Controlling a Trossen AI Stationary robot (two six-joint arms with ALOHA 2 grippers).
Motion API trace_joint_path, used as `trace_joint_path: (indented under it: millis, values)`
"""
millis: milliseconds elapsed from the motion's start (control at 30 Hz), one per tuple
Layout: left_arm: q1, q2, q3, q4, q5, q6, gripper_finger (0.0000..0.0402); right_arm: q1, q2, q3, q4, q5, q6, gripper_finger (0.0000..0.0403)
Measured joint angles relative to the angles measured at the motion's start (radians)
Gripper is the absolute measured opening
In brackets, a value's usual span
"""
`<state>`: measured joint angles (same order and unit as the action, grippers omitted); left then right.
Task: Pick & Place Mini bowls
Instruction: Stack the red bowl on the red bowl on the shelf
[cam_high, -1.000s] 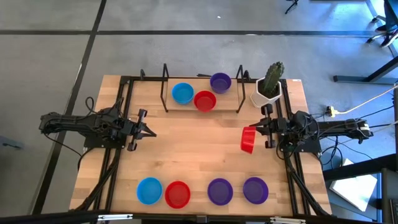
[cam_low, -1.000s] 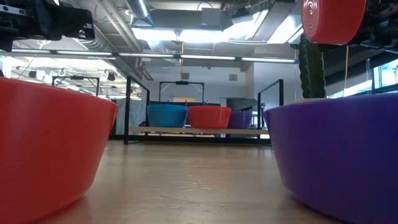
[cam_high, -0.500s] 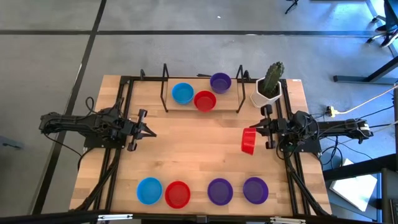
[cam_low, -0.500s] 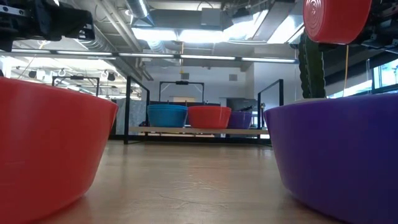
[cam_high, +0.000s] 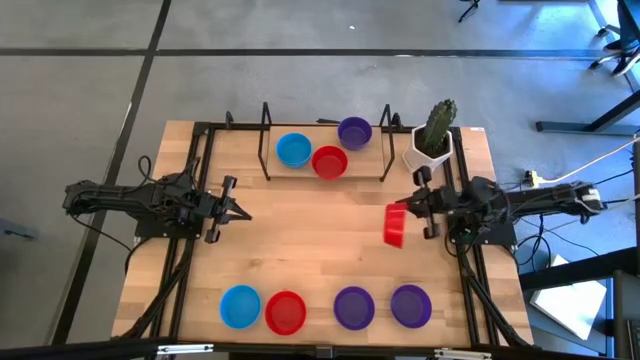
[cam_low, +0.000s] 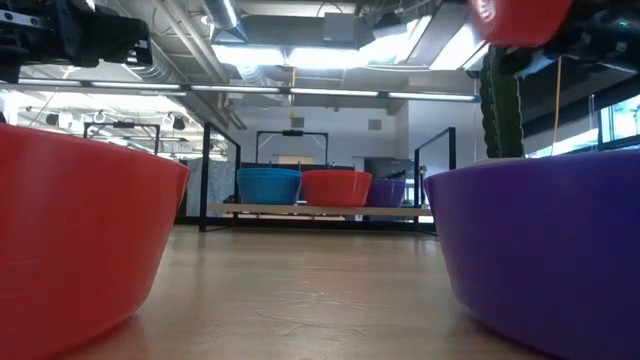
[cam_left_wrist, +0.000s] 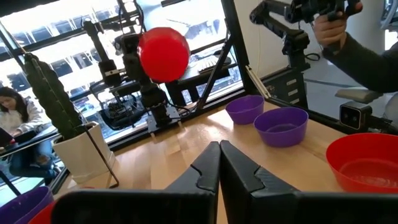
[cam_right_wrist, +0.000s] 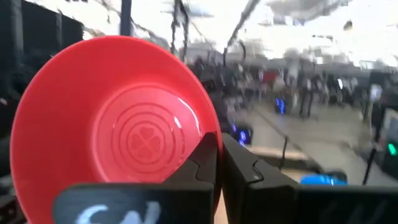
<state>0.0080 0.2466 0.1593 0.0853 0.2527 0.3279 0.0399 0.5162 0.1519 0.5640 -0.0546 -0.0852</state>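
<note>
Rack (cam_high: 325, 150) holds blue, red, purple bowls; right tool (cam_high: 408, 213) clamped on red bowl (cam_high: 394, 225); left tool (cam_high: 240, 212) together.

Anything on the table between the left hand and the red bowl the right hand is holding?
No. In the high view, only bare wood lies between the left hand and the red bowl clamped by its rim in the right hand.
</note>
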Motion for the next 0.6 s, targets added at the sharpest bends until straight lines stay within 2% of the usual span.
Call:
trace_joint_path:
  millis: [200,400,600]
  values:
    - [0.0,0.0,0.0,-0.005,0.0,-0.003,0.0007,0.005,0.283,0.216,-0.062,0.189,-0.028,0.0008]
    - [0.0,0.0,0.0,-0.009,0.0,-0.003,0.0004,-0.065,0.522,0.629,-0.439,0.269,-0.025,0.0008]
    - [0.0,0.0,0.0,-0.01,0.0,-0.002,0.0008,-0.151,0.788,1.094,-0.854,0.271,-0.028,0.0008]
